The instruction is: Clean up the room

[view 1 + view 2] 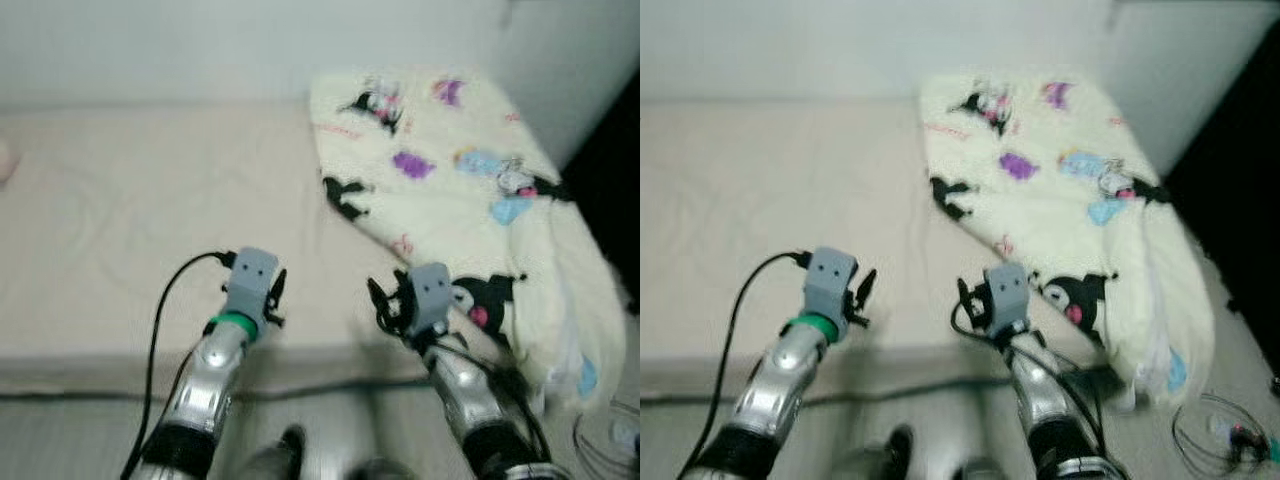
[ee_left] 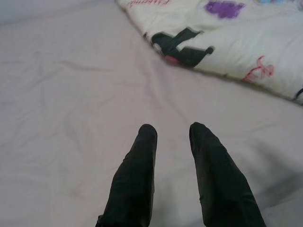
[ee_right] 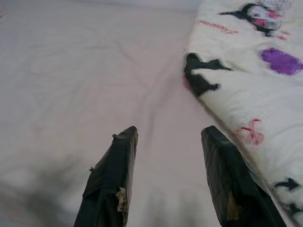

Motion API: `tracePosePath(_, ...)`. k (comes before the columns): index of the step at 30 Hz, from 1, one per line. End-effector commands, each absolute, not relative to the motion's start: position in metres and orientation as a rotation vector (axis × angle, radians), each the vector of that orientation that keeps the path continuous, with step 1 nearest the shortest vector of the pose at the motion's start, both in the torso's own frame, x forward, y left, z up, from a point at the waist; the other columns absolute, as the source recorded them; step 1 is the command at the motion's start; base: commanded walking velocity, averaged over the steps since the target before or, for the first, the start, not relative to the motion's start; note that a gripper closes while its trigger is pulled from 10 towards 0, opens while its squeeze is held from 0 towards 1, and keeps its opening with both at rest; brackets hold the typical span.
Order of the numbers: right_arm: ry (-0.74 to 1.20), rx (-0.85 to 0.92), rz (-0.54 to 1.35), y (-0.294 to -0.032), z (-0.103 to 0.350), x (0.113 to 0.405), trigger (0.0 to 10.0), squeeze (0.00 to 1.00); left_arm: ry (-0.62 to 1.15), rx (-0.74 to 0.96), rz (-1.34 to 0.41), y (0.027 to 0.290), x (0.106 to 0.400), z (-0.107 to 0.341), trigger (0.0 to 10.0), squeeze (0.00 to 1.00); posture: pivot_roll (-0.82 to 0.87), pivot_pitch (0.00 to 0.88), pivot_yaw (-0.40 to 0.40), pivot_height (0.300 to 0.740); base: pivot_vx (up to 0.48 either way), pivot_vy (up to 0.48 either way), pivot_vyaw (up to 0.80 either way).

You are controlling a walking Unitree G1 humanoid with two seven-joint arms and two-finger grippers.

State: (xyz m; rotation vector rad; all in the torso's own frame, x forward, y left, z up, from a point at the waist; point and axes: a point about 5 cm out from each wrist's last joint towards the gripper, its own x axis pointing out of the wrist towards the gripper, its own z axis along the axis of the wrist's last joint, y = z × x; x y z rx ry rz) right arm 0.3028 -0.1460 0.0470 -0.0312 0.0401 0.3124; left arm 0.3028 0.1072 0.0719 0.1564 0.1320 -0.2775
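A cream blanket printed with black, purple and blue cartoon figures lies crumpled on the right side of a bed with a beige sheet. Its right part hangs over the bed's edge toward the floor. Both silver arms reach over the bed's near edge, the left arm over bare sheet and the right arm just beside the blanket's lower edge. My left gripper is open above the bare sheet, holding nothing. My right gripper is open wider, with the blanket's edge just ahead to one side.
A pale wall runs behind the bed. Thin cables lie on the floor at the lower right, below the hanging blanket. A large black object stands to the right of the bed. A small pink object sits at the far left edge.
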Motion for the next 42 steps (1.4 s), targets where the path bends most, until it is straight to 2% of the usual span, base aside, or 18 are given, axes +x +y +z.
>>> tracePosePath(1,0.052,-0.021,0.306,-0.147,0.0443,0.3006,10.0,0.0,0.139,0.173,-0.289,0.1071,0.3014,0.0692,10.0,0.0,-0.03,0.042,0.047,0.74,0.0,-0.48,0.0)
tracePosePath(22,0.055,-0.015,0.308,-0.146,0.0434,0.2988,10.0,0.0,0.147,0.177,-0.279,0.1091,0.3017,0.0684,10.0,0.0,-0.04,0.043,0.054,0.74,0.0,-0.465,0.0)
tracePosePath(27,0.056,-0.013,0.308,-0.1455,0.0435,0.2988,10.0,0.0,0.159,0.179,-0.27,0.1102,0.3028,0.0678,10.0,0.0,-0.04,0.042,0.055,0.74,0.0,-0.24,0.0)
tracePosePath(42,0.059,-0.024,0.292,-0.1477,0.0434,0.2993,10.0,0.0,0.172,0.174,-0.25,0.1131,0.3041,0.0659,10.0,0.0,-0.04,0.036,0.057,0.74,0.0,0.0,0.0)
